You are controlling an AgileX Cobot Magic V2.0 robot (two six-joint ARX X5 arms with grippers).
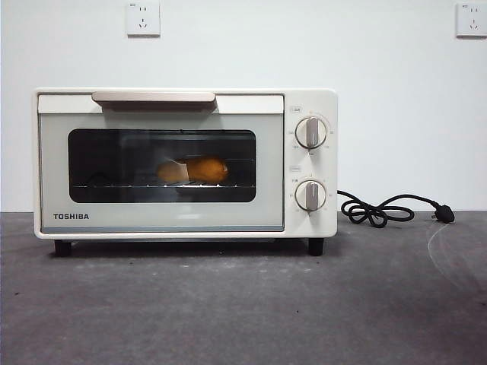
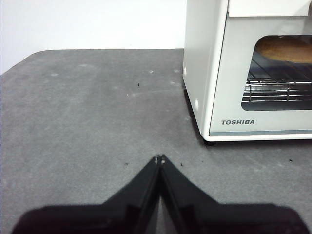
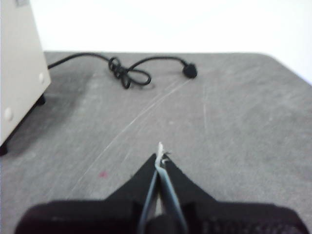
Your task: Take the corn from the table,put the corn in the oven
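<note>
The cream-white Toshiba oven [image 1: 183,163] stands on the dark grey table [image 1: 243,304] with its door shut. Behind the dark glass the yellow-orange corn [image 1: 194,170] lies on the wire rack. The left wrist view catches the oven [image 2: 243,73] from its side, with the corn [image 2: 285,48] visible through the window. My left gripper [image 2: 160,158] is shut and empty over bare table, off to one side of the oven. My right gripper [image 3: 160,152] is shut and empty beside the oven's [image 3: 19,68] other side. Neither arm shows in the front view.
A black power cord [image 1: 380,209] with its plug [image 1: 445,214] lies coiled on the table by the oven's knob side; the cord [image 3: 129,73] also shows in the right wrist view. Two wall sockets [image 1: 143,17] sit high on the white wall.
</note>
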